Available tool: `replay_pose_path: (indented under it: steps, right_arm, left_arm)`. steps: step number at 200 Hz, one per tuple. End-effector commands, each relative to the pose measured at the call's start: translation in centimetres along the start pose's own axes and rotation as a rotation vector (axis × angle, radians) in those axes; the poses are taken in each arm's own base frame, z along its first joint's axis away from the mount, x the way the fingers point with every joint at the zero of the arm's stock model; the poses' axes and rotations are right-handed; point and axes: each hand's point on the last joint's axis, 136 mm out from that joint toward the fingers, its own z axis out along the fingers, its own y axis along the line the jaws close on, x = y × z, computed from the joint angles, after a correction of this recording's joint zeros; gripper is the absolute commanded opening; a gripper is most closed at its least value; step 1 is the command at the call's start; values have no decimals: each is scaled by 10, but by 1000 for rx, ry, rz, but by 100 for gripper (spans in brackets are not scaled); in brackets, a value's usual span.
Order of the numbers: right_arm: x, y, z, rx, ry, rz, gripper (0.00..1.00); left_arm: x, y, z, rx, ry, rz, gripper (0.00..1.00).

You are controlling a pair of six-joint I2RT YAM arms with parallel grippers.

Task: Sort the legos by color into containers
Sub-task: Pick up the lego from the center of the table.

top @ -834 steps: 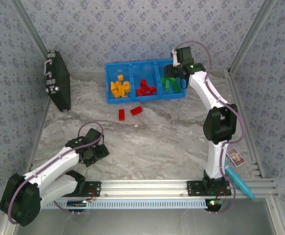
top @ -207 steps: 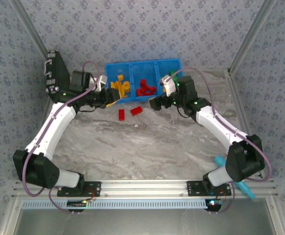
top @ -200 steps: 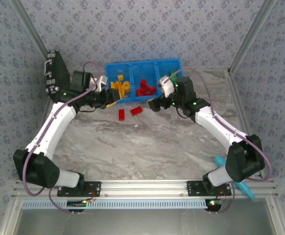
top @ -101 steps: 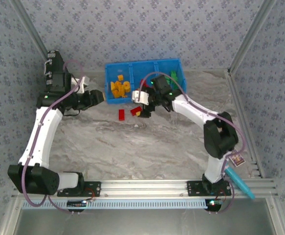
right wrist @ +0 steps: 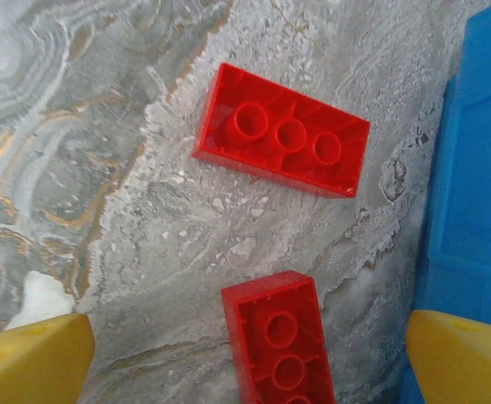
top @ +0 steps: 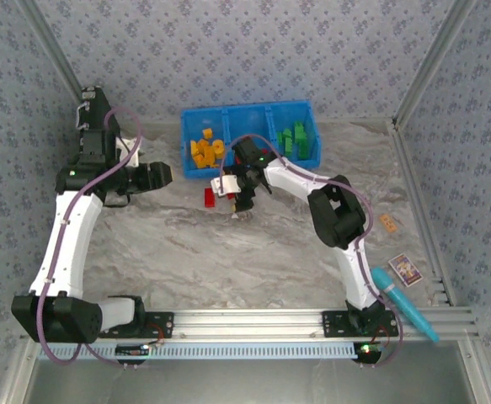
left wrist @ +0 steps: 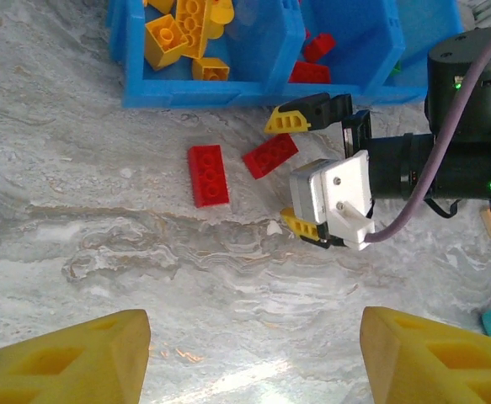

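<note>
Marbled grey tabletop runs out to patterned walls, and at its far edge we find the blue bin. It holds orange-yellow bricks in its left compartment, green bricks in the right and, as the left wrist view shows, red ones in the middle. Two pieces lie loose on the table just in front of the bin: a straight red brick and, near it, a tilted red brick. We judge the step in hand to be the pick of the tilted one. The right gripper hangs low over it with its yellow-tipped fingers spread wide, one to each side, not touching it as far as we can tell. The left gripper sits off to the left, fingers apart and nothing between them. Next we would need a descent, a squeeze across the brick, then a lift to the middle compartment. As for writing, the printed card by the cyan tube is too small for us to read, and we see no brand on the bricks.
</note>
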Motion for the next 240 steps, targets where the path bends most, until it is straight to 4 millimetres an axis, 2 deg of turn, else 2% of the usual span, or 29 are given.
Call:
replay_pose_path:
  steps: [1, 28, 115, 155, 186, 214, 240]
  right_arm:
    - [12, -1, 5, -26, 22, -68, 97]
    - [18, -11, 13, -24, 35, -73, 96]
    - [34, 19, 23, -157, 92, -34, 77]
    - [44, 20, 30, -156, 139, -23, 71]
    - [47, 17, 36, -135, 149, 4, 54]
    - [47, 12, 32, -120, 145, 27, 37]
    - [46, 6, 22, -101, 144, 49, 30]
  left_arm:
    - [3, 9, 0, -39, 6, 30, 68]
    - [3, 13, 6, -51, 17, 33, 69]
    - [2, 14, 8, -50, 21, 33, 70]
    - [0, 13, 7, -49, 19, 34, 70]
    - [-3, 13, 8, -47, 14, 37, 71]
    - [-6, 13, 10, -50, 25, 34, 71]
    - [-8, 13, 10, -54, 26, 33, 71]
